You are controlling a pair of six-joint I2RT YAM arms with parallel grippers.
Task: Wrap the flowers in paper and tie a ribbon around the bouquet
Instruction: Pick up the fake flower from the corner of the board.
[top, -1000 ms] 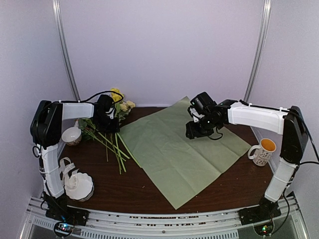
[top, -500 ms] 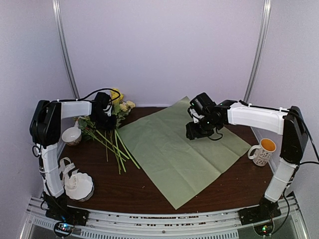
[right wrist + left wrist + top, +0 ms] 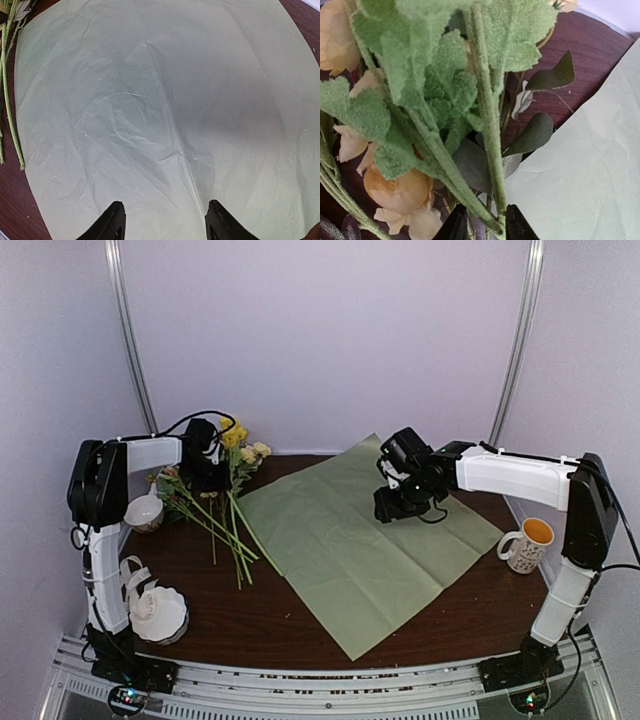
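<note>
Two stems of the flowers (image 3: 487, 125) sit between the tips of the left pincer (image 3: 485, 227); cannot tell if gripped.
They lie on the counter (image 3: 260, 630) beside the paper (image 3: 360, 540); a loose clasp could scatter them. Right pincer (image 3: 165, 220) hovers released above the paper.

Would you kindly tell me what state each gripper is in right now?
Left gripper: jaws set closely around stems of the flowers; a firm grip cannot be told.
Right gripper: open, empty, above the green paper.
</note>
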